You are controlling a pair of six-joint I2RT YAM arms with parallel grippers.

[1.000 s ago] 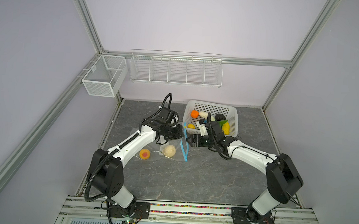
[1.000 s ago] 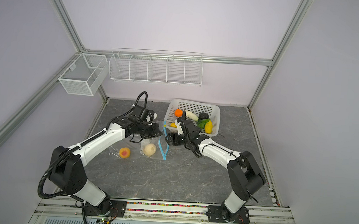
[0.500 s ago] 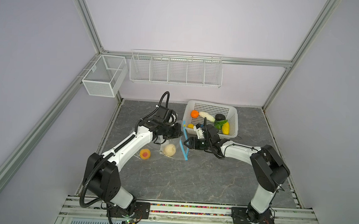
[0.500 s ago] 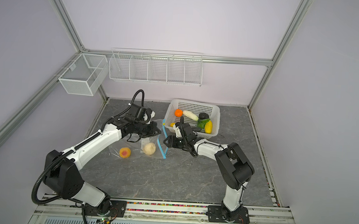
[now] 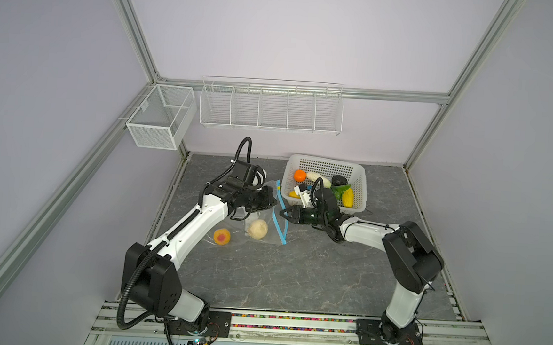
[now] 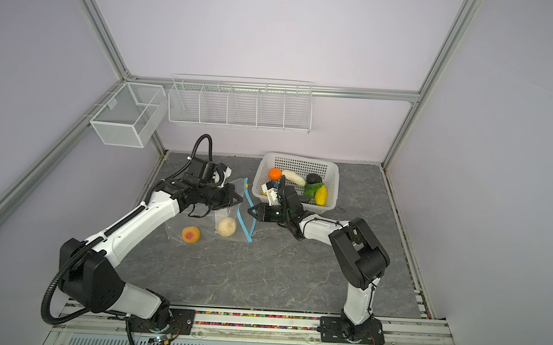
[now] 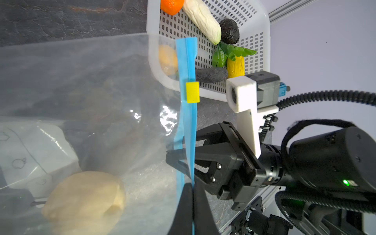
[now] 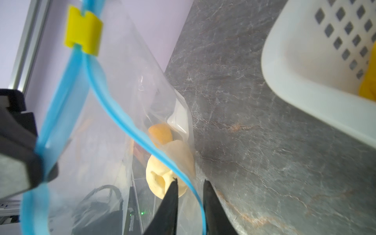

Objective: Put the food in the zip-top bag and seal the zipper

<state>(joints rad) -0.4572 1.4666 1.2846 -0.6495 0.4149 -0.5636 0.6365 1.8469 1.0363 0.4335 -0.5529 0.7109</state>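
Tbl front free — bag, basket rear

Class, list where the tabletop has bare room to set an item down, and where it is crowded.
Free: the wide stretch of tabletop between the zip-top bag, the two arms and the front rail; also the strip right of the white basket. Crowded: the gap between bag and basket, where left gripper and right gripper work at the zipper.

Readable text: we find none in any view.
White patch on the bag: we see only faint outline drawings, with no letters, numbers or brand name.
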